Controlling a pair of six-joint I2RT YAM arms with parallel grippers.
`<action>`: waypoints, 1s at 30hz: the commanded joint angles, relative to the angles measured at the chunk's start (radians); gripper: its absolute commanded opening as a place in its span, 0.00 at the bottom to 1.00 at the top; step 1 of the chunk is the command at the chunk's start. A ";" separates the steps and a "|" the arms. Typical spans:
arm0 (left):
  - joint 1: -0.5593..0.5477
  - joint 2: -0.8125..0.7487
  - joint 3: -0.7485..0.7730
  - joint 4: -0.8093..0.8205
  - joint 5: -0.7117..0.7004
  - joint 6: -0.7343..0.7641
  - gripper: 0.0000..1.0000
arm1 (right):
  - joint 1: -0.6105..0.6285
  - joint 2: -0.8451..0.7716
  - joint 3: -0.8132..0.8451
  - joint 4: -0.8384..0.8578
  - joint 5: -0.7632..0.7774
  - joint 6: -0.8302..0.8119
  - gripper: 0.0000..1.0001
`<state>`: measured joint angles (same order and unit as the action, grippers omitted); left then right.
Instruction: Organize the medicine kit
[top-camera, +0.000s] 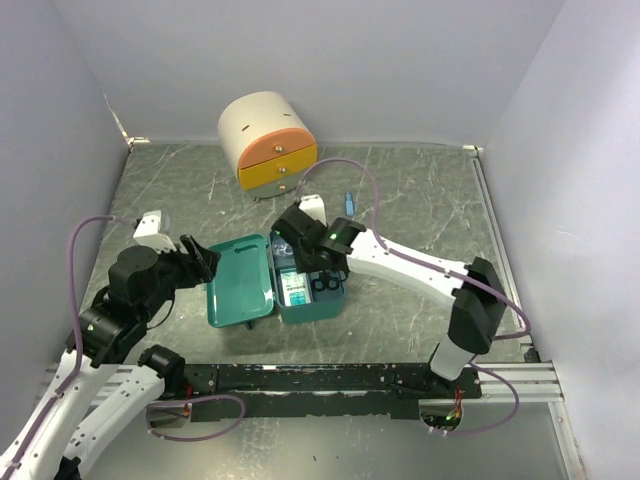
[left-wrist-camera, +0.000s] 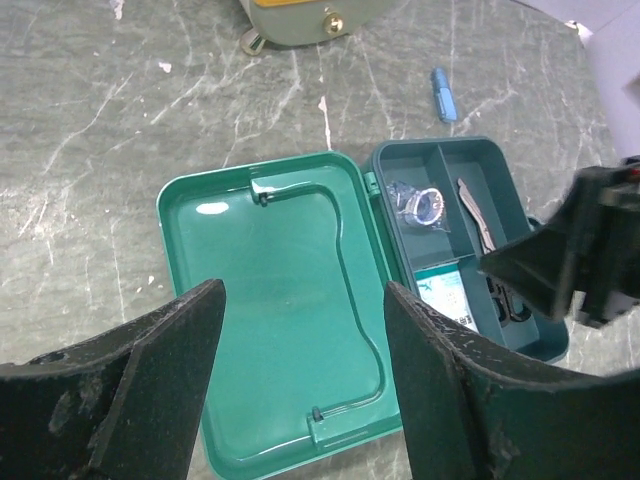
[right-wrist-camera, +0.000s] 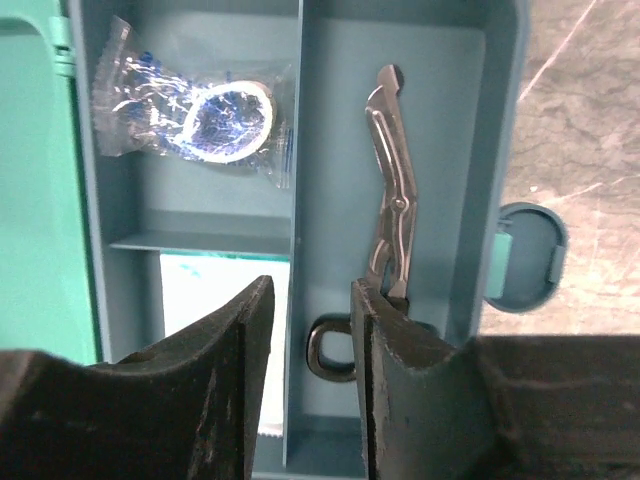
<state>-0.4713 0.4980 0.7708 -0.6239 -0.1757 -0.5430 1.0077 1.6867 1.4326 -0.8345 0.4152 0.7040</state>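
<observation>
Two notes: your right gripper (right-wrist-camera: 312, 300), barely parted and empty, hangs above the metal scissors (right-wrist-camera: 390, 190) stowed in the teal-green plastic medicine kit (top-camera: 240, 285); left gripper (left-wrist-camera: 302, 300) wide open. Lift straight out.

Medicine kit (top-camera: 310, 312) open mid-table, lid (top-camera: 240, 282) flat to its left, scissors (right-wrist-camera: 397, 203) in right compartment, cabinet (top-camera: 265, 135) behind.

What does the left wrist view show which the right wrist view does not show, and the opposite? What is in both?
Only the left wrist view: the whole open lid of the medicine kit, a blue pen on the table, and the cabinet base. Only the right wrist view: the latch outside the box wall. Both: the clear packet, the metal shears and a white card in the compartments.
</observation>
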 joint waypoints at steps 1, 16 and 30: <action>-0.006 0.042 -0.002 -0.018 -0.064 -0.015 0.77 | -0.015 -0.122 0.003 0.024 0.031 -0.034 0.37; 0.008 0.213 -0.072 -0.001 -0.186 -0.179 1.00 | -0.311 -0.484 -0.413 0.343 -0.158 -0.167 0.46; 0.068 0.098 -0.301 0.179 -0.195 -0.435 0.68 | -0.371 -0.524 -0.530 0.504 -0.470 -0.156 0.36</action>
<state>-0.4099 0.5701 0.4911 -0.5655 -0.3866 -0.9264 0.6411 1.1484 0.8963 -0.3943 0.0402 0.5449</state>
